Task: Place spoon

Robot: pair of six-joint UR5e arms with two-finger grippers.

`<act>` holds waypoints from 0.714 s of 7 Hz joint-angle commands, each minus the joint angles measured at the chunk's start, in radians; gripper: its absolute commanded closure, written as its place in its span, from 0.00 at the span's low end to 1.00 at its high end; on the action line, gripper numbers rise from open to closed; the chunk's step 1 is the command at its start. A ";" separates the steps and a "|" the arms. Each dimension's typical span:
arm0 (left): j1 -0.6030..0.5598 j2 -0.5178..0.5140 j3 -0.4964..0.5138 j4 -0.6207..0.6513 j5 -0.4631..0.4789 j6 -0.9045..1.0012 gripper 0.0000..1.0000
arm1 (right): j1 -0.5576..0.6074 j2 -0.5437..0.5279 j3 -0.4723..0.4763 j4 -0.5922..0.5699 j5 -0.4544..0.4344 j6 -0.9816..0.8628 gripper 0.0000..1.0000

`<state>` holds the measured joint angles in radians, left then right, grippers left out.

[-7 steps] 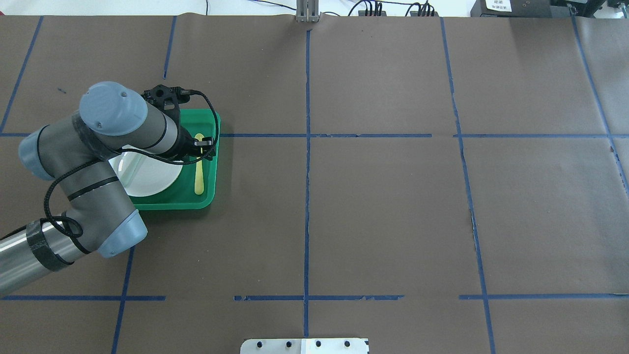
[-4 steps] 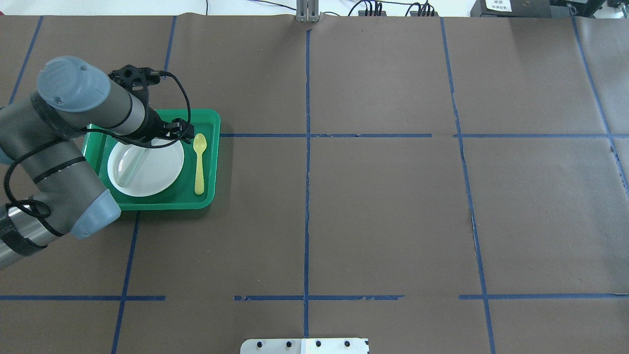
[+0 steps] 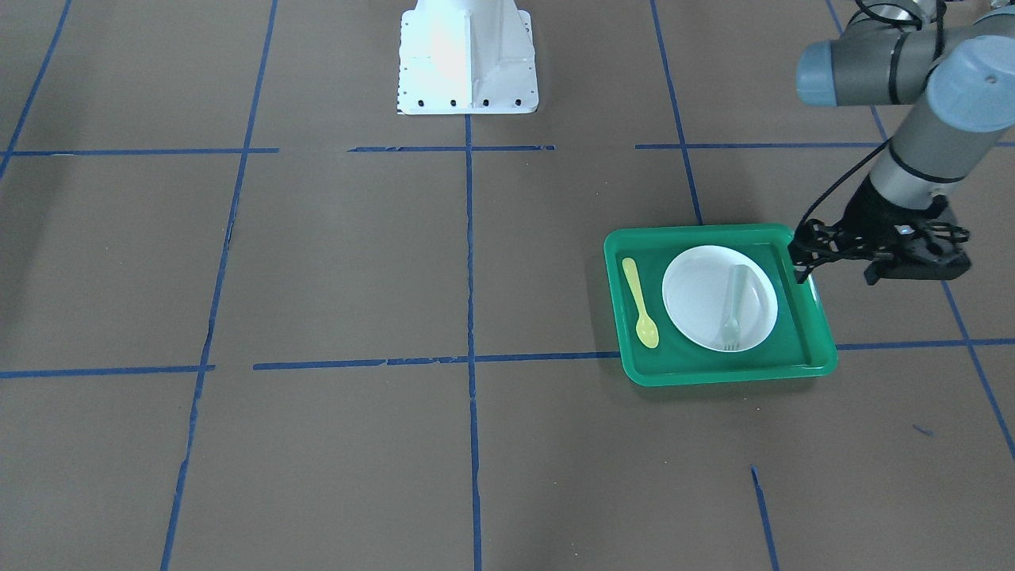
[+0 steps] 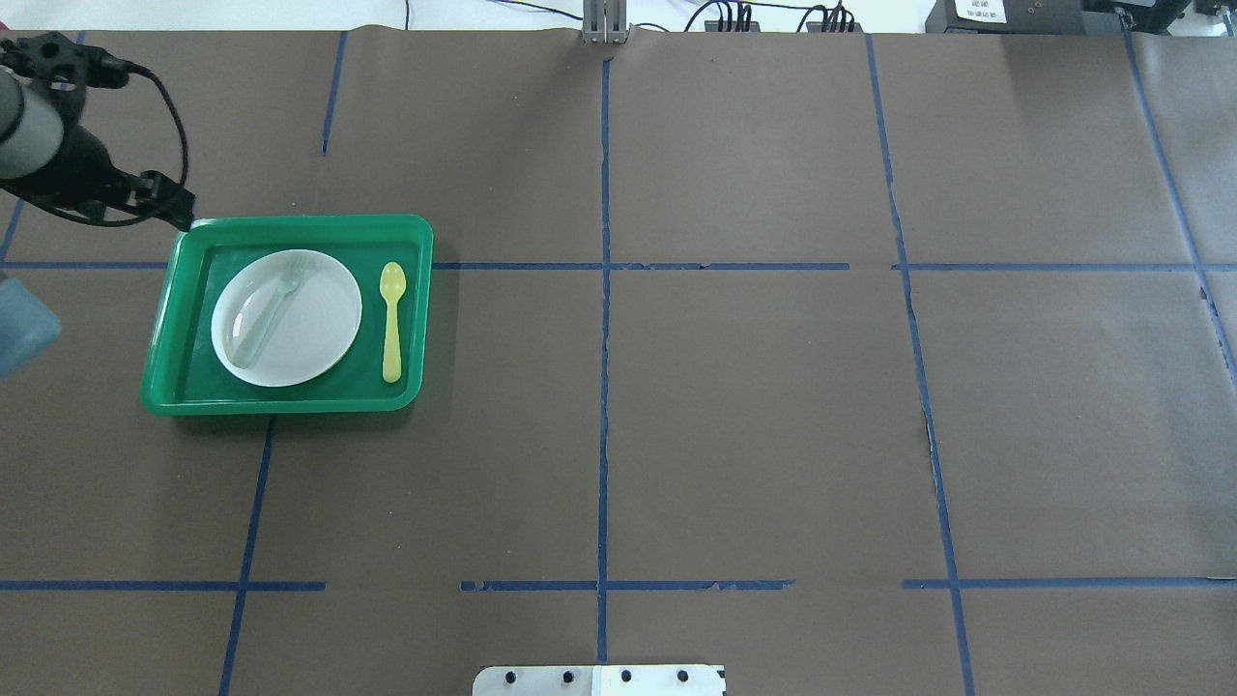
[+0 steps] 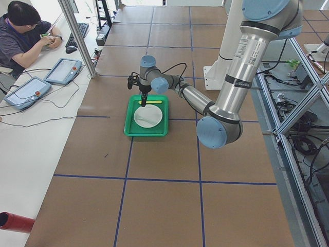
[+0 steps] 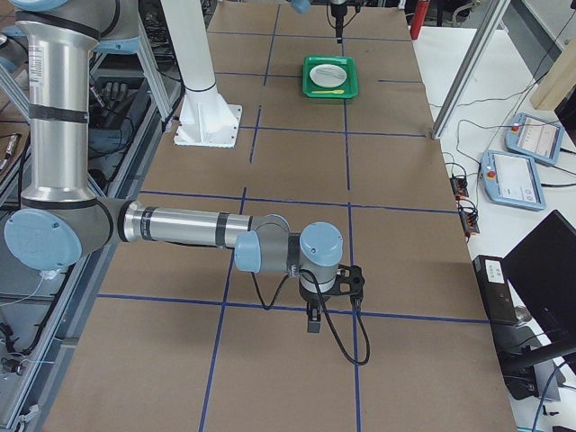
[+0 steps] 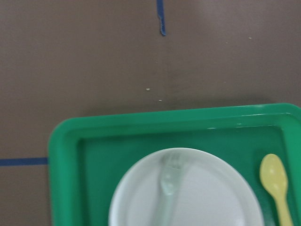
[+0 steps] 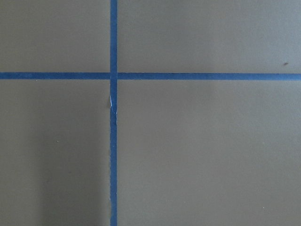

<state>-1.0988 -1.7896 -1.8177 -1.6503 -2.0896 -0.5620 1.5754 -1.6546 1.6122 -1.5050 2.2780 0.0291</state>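
Spoon (image 4: 391, 322), small yellow plastic, in green plastic tray (image 4: 300, 221), 3 o'clock of white round plate (image 4: 319, 338). Likely light, stiff, slick; pinch mid-handle. Left gripper (image 4: 184, 217) empty, open; right gripper (image 6: 312, 319) empty, opening cannot be judged.

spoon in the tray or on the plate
In the tray, not on the plate: the spoon lies flat on the green tray floor beside the white plate, clear of its rim.

1. Your table (image 4: 754, 406) is covered in brown paper, with blue tape lines (image 4: 604, 387) marking a grid.
2. You see a green tray (image 4: 290, 401) lying flat on the robot's left, over a tape line.
3. A white base plate (image 3: 468, 55) stands mid-table on the robot's side.
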 commanded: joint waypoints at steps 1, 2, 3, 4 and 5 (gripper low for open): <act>-0.215 0.108 0.000 0.125 -0.102 0.399 0.00 | 0.000 -0.001 0.000 0.000 0.000 0.000 0.00; -0.293 0.159 0.014 0.176 -0.109 0.533 0.00 | 0.000 -0.001 0.000 0.000 0.000 0.000 0.00; -0.406 0.223 0.026 0.216 -0.203 0.557 0.00 | 0.000 -0.001 0.000 0.000 0.000 0.000 0.00; -0.442 0.269 0.044 0.208 -0.272 0.632 0.00 | 0.000 -0.001 0.000 0.000 0.000 0.000 0.00; -0.458 0.307 0.043 0.210 -0.273 0.686 0.00 | 0.000 0.001 0.000 0.000 0.000 0.000 0.00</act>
<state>-1.5210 -1.5321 -1.7806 -1.4453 -2.3321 0.0540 1.5754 -1.6549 1.6122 -1.5048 2.2780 0.0291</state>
